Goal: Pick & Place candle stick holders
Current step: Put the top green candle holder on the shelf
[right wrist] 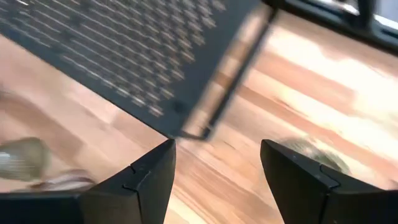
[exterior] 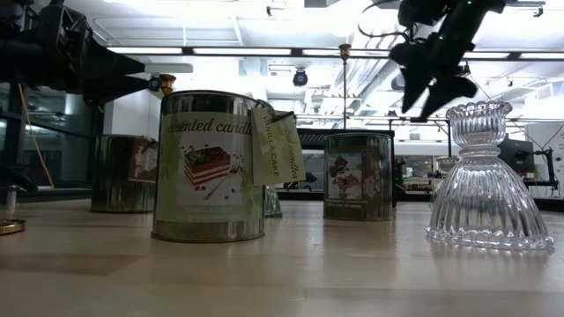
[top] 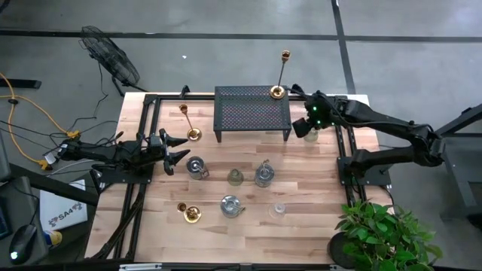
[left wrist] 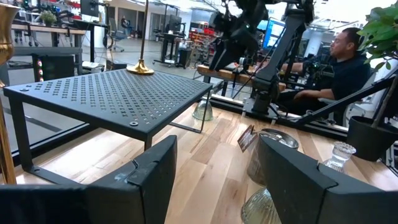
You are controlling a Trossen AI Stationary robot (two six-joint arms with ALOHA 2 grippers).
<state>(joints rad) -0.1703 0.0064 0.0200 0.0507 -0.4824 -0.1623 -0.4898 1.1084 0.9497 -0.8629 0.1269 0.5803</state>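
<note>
1. The wooden table (top: 301,188) fills the middle of the high view; the black mesh stand (top: 252,111) is seen at its upper centre.
2. The right tool (top: 301,126) is held just beside the stand's right edge, above the table, with its jaws spread and nothing between them. The left tool (top: 175,148) is parked at the table's left side, also released and empty.
3. One tall gold holder (top: 280,79) has been set on the stand's upper right corner, so a first placement appears done.
4. Two gold holders are left on the table: one (top: 189,124) left of the stand, another (top: 188,212) at lower left.
5. Short glass holders remain unplaced: one (top: 311,135) just below the right tool, one (top: 236,177) at centre, one (top: 279,209) at lower centre. Candle tins (top: 230,205) are scattered among them.
6. The right wrist view is blurred; a rounded glassy shape near the right tool is hard to identify there. In the low view the tins hide most of the table behind them.
</note>
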